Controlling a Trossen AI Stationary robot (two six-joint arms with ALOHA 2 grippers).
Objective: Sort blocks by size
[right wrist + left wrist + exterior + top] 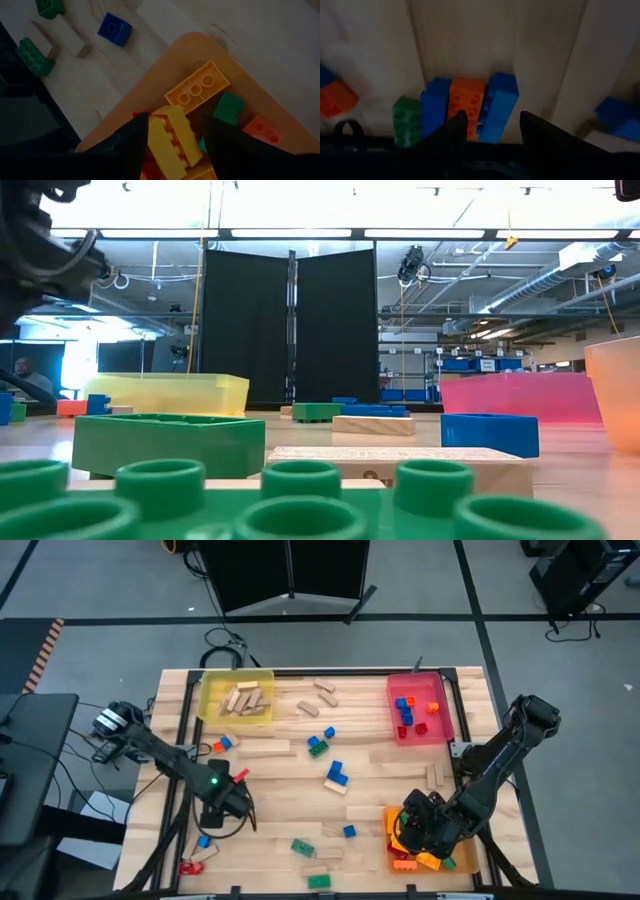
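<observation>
**A:** Start at the right gripper [174, 131]. What is in it?

**B:** Nothing; the two fingers stand partly apart. They sit over the orange tray [190, 60] at the table's near right corner.

**A:** And under it?

**B:** Yellow bricks, an orange brick [197, 87], a green one [229, 107] and a reddish piece [260, 129] lie in the tray. More lies behind the fingers, but I cannot make it out. From above, the arm covers most of that tray [388, 820].

**A:** The left gripper [492, 131]?

**B:** Its fingers stand partly apart, low over the table's near left part [225, 805]. Just past the tips is a row of bricks: green [406, 120], blue [434, 107], orange [467, 100], blue [500, 107]. Their lower ends are hidden by the fingers. I cannot tell whether anything is gripped.

**A:** Farther out?

**B:** The view is dim. There is a blurred orange piece [337, 97] at one edge and a blue one [615, 115] at the other.

**A:** The rest of the blocks?

**B:** Wooden blocks [245, 700] lie in the yellow tray [210, 690] at the far left. Red and blue bricks [407, 710] lie in the red tray [440, 705] at the far right. Others are scattered across the middle. In the low view, a green brick [300, 500] fills the front, and only its studs show.
</observation>
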